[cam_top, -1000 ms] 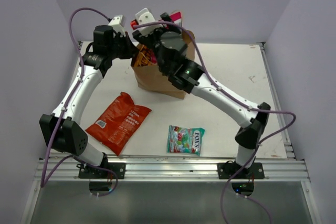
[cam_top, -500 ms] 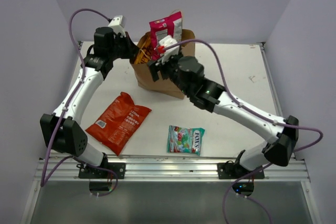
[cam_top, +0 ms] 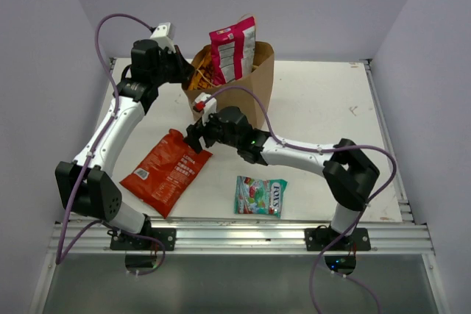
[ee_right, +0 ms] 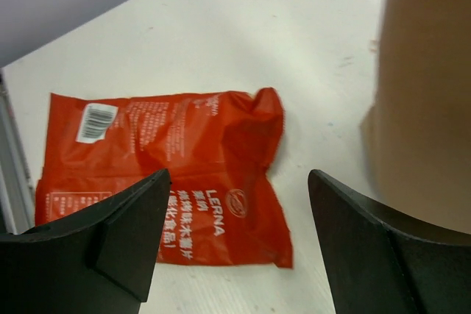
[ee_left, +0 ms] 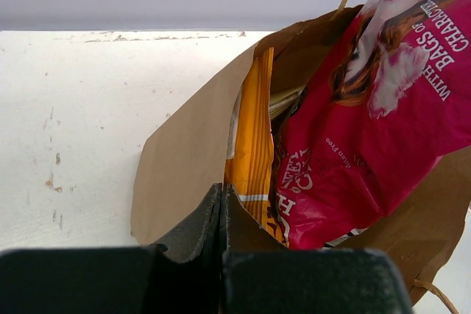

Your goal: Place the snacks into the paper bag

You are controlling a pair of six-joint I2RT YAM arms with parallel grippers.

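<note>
The brown paper bag [cam_top: 254, 90] stands upright at the back of the table. The magenta bag [cam_top: 233, 49] sticks out of its top beside the orange-yellow bag [cam_top: 199, 79]. My left gripper [cam_top: 187, 71] is shut on the paper bag's left rim [ee_left: 184, 159], with the orange-yellow bag [ee_left: 254, 137] and magenta bag [ee_left: 383, 123] just beyond its fingers. My right gripper [cam_top: 196, 136] is open and empty, low over the table near the top corner of the red-orange chip bag [cam_top: 167, 170], which also shows between its fingers in the right wrist view [ee_right: 169, 159]. The teal candy packet [cam_top: 260, 196] lies near the front. The tan pouch is hidden.
The paper bag's wall [ee_right: 427, 108] is close on the right of my right gripper. A metal rail [cam_top: 235, 229] runs along the table's front edge. Purple walls close in the back and both sides.
My right gripper has left the magenta bag standing in the paper bag. It has come down and toward the front left, to the chip bag. The left arm has held still.
</note>
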